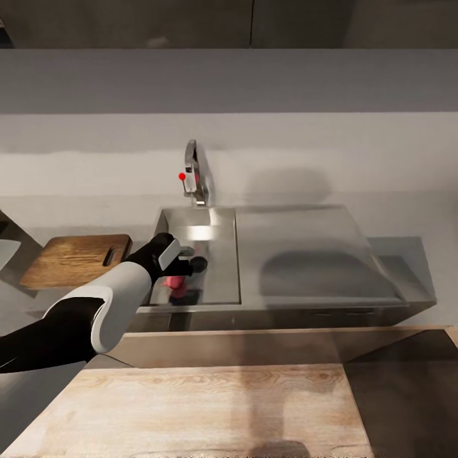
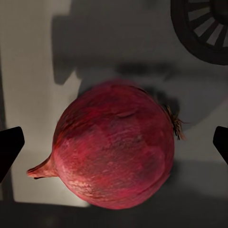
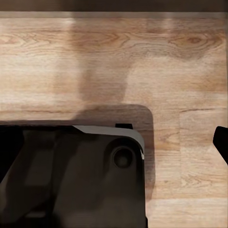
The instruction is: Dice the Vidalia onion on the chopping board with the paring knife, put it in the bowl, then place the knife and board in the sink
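- My left gripper (image 2: 114, 145) is spread open, one fingertip either side of the Vidalia onion (image 2: 114, 147).
- Onion lies on the sink (image 1: 219, 254) floor, near the drain (image 2: 204, 28).
- Chopping board (image 1: 76, 257) lies beside the basin.

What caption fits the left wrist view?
Open left gripper poised around the Vidalia onion on the sink floor.

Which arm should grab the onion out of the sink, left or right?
Left. The left gripper is already down in the sink, and in its wrist view the Vidalia onion sits between its open fingertips. The right wrist camera faces a wooden surface, away from the basin.
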Robot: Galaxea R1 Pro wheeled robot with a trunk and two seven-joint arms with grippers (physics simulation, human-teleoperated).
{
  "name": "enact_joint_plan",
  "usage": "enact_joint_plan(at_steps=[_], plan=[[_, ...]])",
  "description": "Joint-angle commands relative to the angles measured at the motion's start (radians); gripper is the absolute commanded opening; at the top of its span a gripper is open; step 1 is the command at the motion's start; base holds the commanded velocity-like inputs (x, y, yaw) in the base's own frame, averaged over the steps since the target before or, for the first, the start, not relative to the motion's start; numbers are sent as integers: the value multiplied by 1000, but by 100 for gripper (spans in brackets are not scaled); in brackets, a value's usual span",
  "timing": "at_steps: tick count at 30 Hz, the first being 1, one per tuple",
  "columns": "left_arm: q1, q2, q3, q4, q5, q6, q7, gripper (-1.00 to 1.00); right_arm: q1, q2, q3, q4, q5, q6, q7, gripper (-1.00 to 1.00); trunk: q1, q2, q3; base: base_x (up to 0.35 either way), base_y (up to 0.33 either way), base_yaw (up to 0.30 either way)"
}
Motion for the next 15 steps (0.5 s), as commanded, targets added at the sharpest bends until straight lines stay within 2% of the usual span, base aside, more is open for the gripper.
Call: enact_joint_plan(at_steps=[1, 15], plan=[[0, 0, 2, -1, 10, 2, 10, 100, 0, 1, -4, -2, 11, -1, -4, 100, 1, -2, -3, 0, 0, 0], [0, 0, 2, -1, 10, 2, 10, 100, 0, 1, -4, -2, 11, -1, -4, 100, 1, -2, -19, 0, 0, 0]])
